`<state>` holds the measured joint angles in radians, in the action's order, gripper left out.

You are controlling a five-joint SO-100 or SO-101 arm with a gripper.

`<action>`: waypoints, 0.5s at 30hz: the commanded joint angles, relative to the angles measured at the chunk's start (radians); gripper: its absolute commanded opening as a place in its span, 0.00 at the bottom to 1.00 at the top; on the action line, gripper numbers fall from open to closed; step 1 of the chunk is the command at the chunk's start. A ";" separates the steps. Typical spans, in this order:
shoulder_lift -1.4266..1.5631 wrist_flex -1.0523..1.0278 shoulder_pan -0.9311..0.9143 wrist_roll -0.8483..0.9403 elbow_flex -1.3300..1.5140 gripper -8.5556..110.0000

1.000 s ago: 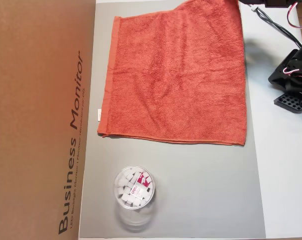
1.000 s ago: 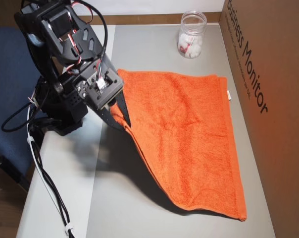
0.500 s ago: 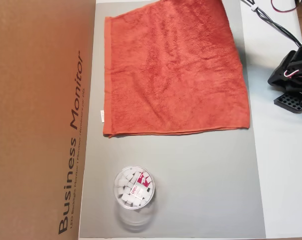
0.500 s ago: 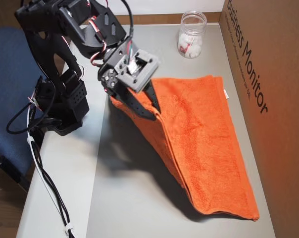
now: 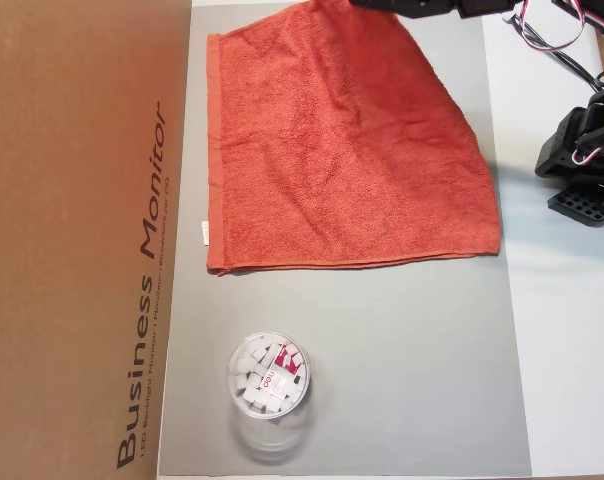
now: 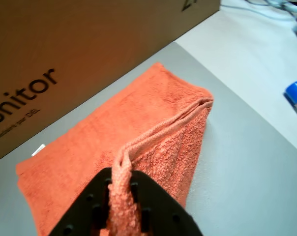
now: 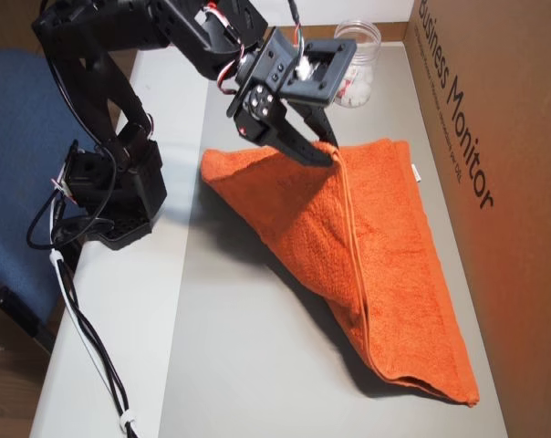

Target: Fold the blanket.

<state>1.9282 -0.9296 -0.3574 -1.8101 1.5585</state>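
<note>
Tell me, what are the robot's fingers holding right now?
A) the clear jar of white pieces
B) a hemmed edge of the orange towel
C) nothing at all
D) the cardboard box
B: in the wrist view the fingers are closed on a hemmed edge of the orange towel, lifting it off the grey mat, while the jar stands untouched beside the cardboard box.

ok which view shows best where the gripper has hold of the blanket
The wrist view: the gripper pinches the blanket by its hemmed edge. An overhead view shows the lifted edge from farther off; the other overhead view crops the gripper.
</note>
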 commanded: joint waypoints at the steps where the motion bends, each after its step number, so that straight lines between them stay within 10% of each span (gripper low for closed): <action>1: 0.006 0.015 0.046 0.006 -0.055 0.07; 15: -0.184 0.015 0.147 0.008 -0.224 0.07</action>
<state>1.7549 -0.9296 -0.2255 -1.8101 1.4189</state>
